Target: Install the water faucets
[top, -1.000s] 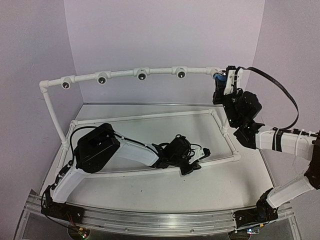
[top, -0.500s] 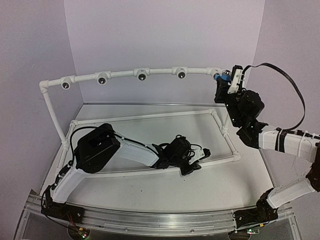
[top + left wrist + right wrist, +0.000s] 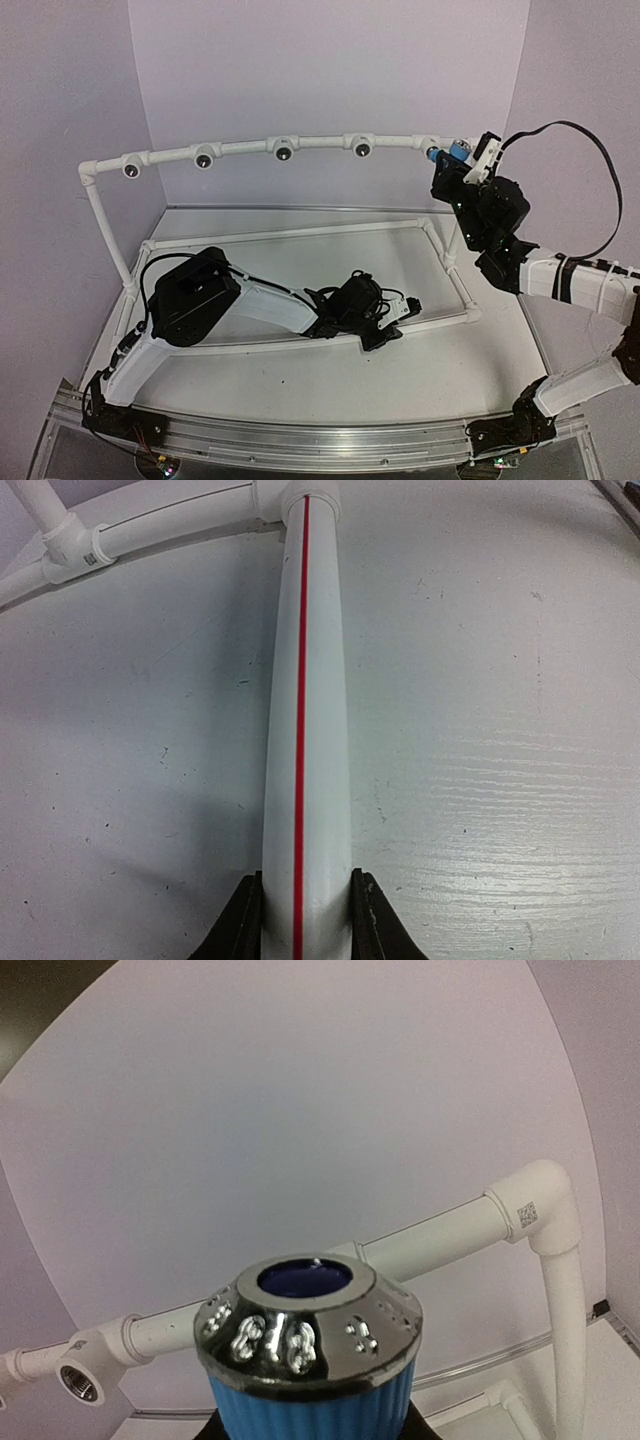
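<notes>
The water faucet [image 3: 310, 1360] is a ribbed bright-blue piece with a shiny chrome cap and a dark round hole on top. It fills the lower middle of the right wrist view. My right gripper [image 3: 310, 1432] is shut on its blue body, the fingers mostly hidden beneath it. In the top view the faucet [image 3: 458, 152] is held high by the right gripper [image 3: 455, 165], right at the right end of the raised white pipe [image 3: 320, 142]. My left gripper [image 3: 305, 920] is shut on the red-striped white pipe [image 3: 305, 740] of the flat frame lying on the table.
The raised pipe carries several tee fittings [image 3: 283, 150] with dark round openings; one threaded opening [image 3: 80, 1380] shows at left in the right wrist view. An elbow [image 3: 545, 1200] drops to a vertical post. The flat pipe frame [image 3: 300, 232] lies on the white table.
My right gripper has swung to the right and tilted with the faucet, staying at the right end of the raised pipe. The left arm has not moved.
</notes>
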Tool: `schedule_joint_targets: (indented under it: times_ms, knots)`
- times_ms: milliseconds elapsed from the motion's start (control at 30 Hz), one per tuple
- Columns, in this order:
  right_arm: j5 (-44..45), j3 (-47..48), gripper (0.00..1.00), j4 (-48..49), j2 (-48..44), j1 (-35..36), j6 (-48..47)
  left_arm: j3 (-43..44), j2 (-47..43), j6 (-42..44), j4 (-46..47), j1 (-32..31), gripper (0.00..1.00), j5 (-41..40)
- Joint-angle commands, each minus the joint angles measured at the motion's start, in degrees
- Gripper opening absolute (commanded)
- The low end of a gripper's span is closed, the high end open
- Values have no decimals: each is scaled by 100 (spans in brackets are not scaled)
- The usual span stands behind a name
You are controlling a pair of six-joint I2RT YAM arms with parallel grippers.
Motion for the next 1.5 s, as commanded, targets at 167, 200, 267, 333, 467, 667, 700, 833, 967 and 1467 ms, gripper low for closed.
schedule_joint_targets:
  times_ms: [167, 200, 267, 333, 467, 667, 700, 833, 967, 1467]
  knots:
    - [1108, 574, 0, -1372, 353, 143, 1999, -340, 116, 182, -930, -631, 0, 706]
    - [1148, 635, 0, -1435, 360, 192, 2180, -339, 117, 188, -930, -630, 0, 700]
    - [1190, 789, 0, -1672, 388, 287, 2598, -339, 117, 191, -930, -630, 0, 697]
    - [1227, 943, 0, -1913, 412, 355, 3153, -339, 118, 188, -930, -632, 0, 697]
    - [1240, 1173, 0, -2501, 441, 399, 4315, -340, 129, 205, -930, -647, 0, 682]
    - [1276, 1133, 0, -2802, 314, 422, 5736, -345, 134, 205, -929, -654, 0, 671]
    - [1240, 1137, 0, -2834, 292, 422, 5932, -347, 134, 211, -930, -655, 0, 670]
    - [975, 1199, 0, -2940, 241, 422, 6614, -340, 134, 218, -930, -655, 0, 671]
    - [741, 1208, 0, -2968, 175, 422, 7237, -332, 135, 214, -928, -655, 0, 679]
    - [57, 1145, 0, -2601, 88, 423, 9092, -340, 134, 233, -930, -684, 0, 674]
